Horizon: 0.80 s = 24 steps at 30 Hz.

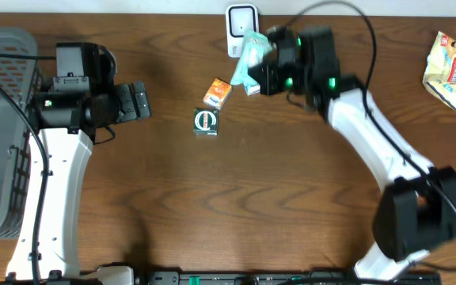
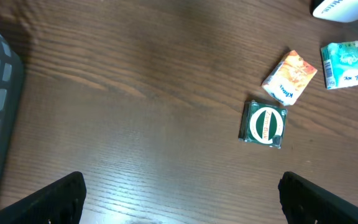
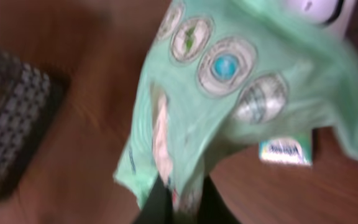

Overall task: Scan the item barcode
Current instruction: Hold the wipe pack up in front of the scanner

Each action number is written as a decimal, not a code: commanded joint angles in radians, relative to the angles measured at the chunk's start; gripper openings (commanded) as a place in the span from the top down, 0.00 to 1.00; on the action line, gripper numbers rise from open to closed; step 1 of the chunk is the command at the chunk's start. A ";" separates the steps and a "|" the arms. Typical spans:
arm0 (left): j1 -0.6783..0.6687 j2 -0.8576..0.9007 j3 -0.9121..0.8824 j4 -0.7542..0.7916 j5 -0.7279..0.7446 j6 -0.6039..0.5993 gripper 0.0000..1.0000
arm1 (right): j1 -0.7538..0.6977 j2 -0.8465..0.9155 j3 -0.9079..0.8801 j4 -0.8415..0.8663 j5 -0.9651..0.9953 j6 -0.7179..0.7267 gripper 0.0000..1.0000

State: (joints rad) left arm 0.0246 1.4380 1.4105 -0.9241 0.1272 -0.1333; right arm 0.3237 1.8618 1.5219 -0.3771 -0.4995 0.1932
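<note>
right claw clamped on packet (long axis pointing at scanner); left claw wide apart, empty.

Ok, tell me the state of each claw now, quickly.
Left claw: open, holding nothing.
Right claw: closed on the green packet.

- The left arm and right arm pair white shell links with black joint housings.
- Small green lights glow on the right arm's black wrist.
- Black cables trail along both arms.
- The left gripper has matte black fingers.
</note>
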 commanded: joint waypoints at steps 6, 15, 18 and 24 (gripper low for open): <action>0.003 -0.001 0.002 -0.003 -0.009 0.002 0.02 | -0.013 0.447 0.640 -0.315 -0.106 -0.157 0.99; 0.003 -0.001 0.002 -0.003 -0.009 0.002 0.02 | -0.081 0.593 0.726 -0.208 -0.211 -0.073 0.99; 0.003 0.000 0.002 -0.003 -0.009 0.002 0.02 | -0.110 0.608 0.726 -0.151 -0.211 0.000 0.99; 0.003 0.000 0.002 -0.003 -0.009 0.002 0.02 | -0.129 0.615 0.726 -0.113 -0.318 0.046 0.99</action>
State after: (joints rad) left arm 0.0246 1.4380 1.4105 -0.9237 0.1272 -0.1333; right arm 0.1860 2.4569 2.2169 -0.4961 -0.7155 0.2039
